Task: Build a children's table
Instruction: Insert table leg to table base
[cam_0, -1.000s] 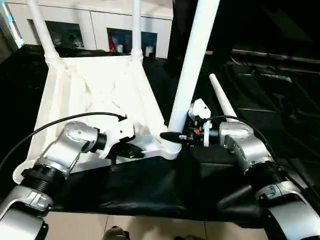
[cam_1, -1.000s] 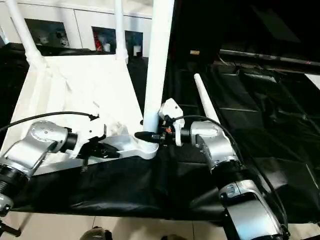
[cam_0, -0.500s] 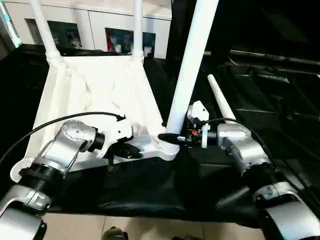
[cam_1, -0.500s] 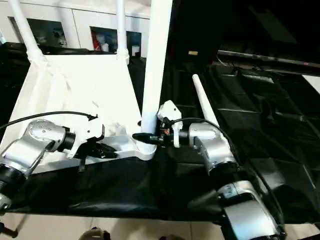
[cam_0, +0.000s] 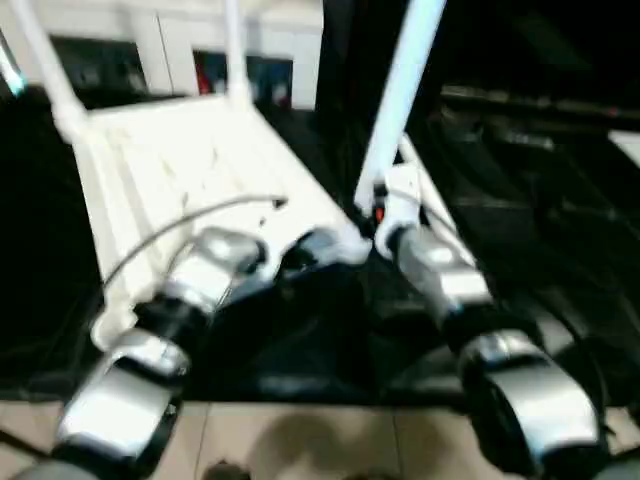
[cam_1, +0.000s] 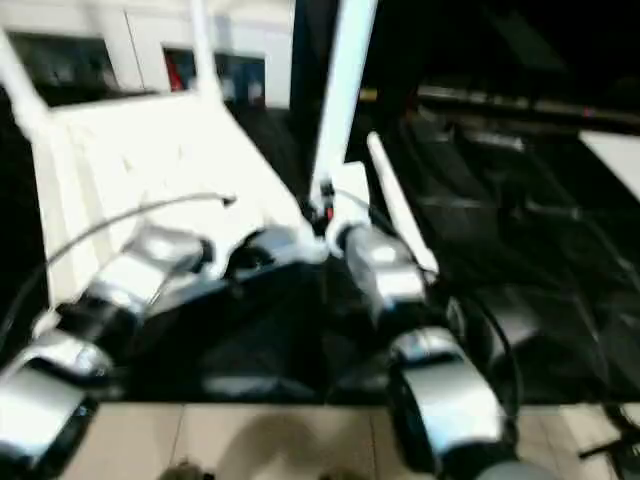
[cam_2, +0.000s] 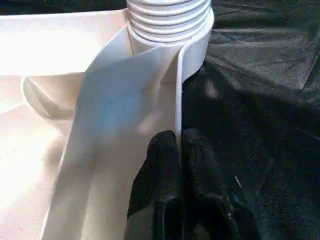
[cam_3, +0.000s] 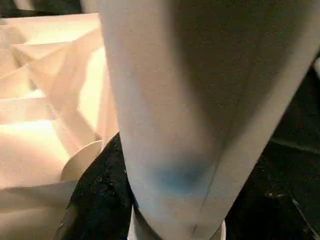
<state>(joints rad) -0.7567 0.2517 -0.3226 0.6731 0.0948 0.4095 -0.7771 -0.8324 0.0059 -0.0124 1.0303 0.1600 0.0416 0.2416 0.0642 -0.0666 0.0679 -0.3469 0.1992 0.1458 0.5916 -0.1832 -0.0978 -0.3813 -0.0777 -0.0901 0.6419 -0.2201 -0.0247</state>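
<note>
Table, children's, white plastic, part-assembled. The table top (cam_0: 190, 160) lay upside down on a black cloth (cam_0: 520, 200) covering the worktop, toward the worktop's left side, its ribbed underside facing up. Two legs (cam_0: 45, 60) stood upright in the far corner sockets. A third leg (cam_0: 400, 90) stood in the near right corner socket (cam_2: 172, 30), where the left wrist view showed threaded rings at its foot still above the socket rim, so it was judged not fully seated. A fourth leg (cam_1: 395, 205) lay loose on the cloth just beside the top's right edge.

Handling, as judged: light, hollow mouldings; stiff along ribs and legs, but the thin skirt wall would flex a little under a pinch. Smooth glossy surfaces, probably slippery; the tapered legs would tend to slide through a loose hold. Not fragile. Best hold on a leg was low, near the thick threaded end, for turning force; on the top, the skirt edge close to a socket.

Claws: the left gripper (cam_2: 178, 150) was clenched on the thin skirt wall (cam_2: 177, 90) just beside the near right socket, steadying the top. The right gripper (cam_0: 375, 222) was grasping the third leg low down, one dark finger (cam_3: 97, 190) beside its shaft.
</note>
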